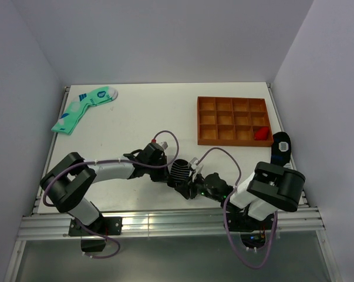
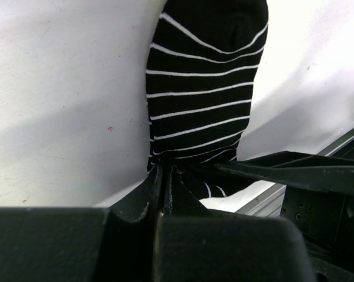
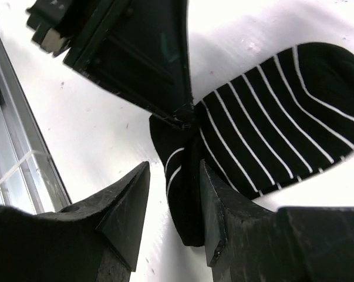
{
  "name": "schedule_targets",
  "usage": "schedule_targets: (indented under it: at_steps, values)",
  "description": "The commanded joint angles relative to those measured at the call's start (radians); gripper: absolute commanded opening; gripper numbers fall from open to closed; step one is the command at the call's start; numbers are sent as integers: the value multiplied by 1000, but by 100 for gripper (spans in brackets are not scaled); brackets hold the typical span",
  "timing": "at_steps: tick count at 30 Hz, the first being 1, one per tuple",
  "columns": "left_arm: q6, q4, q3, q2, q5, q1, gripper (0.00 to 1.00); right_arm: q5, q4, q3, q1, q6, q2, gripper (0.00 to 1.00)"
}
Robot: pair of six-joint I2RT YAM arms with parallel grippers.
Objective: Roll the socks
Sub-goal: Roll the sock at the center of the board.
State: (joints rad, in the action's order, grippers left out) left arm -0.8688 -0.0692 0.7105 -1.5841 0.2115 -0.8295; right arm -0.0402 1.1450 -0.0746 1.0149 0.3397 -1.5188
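One black sock with thin white stripes (image 1: 181,170) lies bunched on the white table between my two grippers. My left gripper (image 2: 167,170) is shut on the sock's (image 2: 203,88) near edge, pinching the knit between its tips; in the top view the left gripper (image 1: 168,169) reaches in from the left. My right gripper (image 3: 174,169) stands open around a narrow fold of the same sock (image 3: 270,123), which rests against the right-hand finger and stays apart from the left-hand one. From above, the right gripper (image 1: 189,185) sits just below the sock. A second black sock (image 1: 281,145) lies at the table's right edge.
Mint-green socks with blue marks (image 1: 84,106) lie at the far left. An orange compartment tray (image 1: 234,120) stands at the back right, with a red thing (image 1: 260,134) in its near right cell. The metal rail of the table's near edge (image 1: 165,220) runs close in front of both grippers.
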Motion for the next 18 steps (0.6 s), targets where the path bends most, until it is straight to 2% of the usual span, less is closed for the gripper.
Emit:
schedule_targets:
  at_steps: [1, 11, 16, 18]
  values:
    - [57, -126, -25, -57, -18, 4, 0, 77, -31, -16, 30, -42, 29, 46]
    - [51, -103, -39, -51, 40, 27, 0, 131, -21, -13, 34, -31, -33, 45]
    - [44, -84, -49, -51, 54, 29, 0, 137, -27, -27, 33, -2, -72, 37]
    - [33, -60, -63, -48, 60, 30, 0, 135, -24, -31, 33, 12, -87, 30]
